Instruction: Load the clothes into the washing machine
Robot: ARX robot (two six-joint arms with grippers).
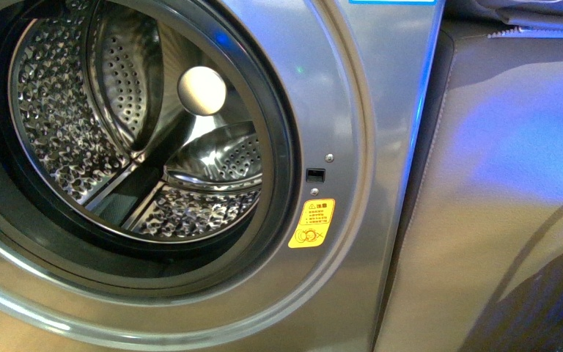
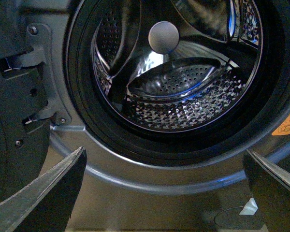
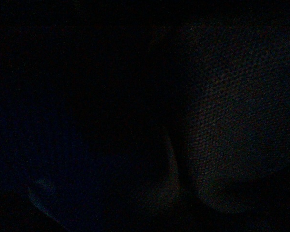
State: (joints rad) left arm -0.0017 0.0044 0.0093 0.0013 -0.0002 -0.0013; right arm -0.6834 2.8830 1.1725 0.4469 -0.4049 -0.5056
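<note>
Silver-grey front-loading washing machine [image 1: 352, 110] with its porthole open, left gripper [image 2: 164, 152] facing it.
The perforated steel drum [image 1: 66, 125] sits inside the dark rubber rim [image 1: 282, 139], with the yellow-orange warning sticker [image 1: 311, 224] just right of the rim. A plain grey panel [image 1: 506, 183] stands beside the washer. Left fingers [image 2: 43, 193] are spread wide, holding nothing, below the porthole. Right wrist view is dark, so I cannot tell the right fingers' state. The garment's place cannot be told.

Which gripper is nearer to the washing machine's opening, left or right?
Left, seemingly. The left gripper hangs open just in front of the washing machine, facing its drum. The right gripper shows in no view; its wrist picture is dark, so its place cannot be told.
</note>
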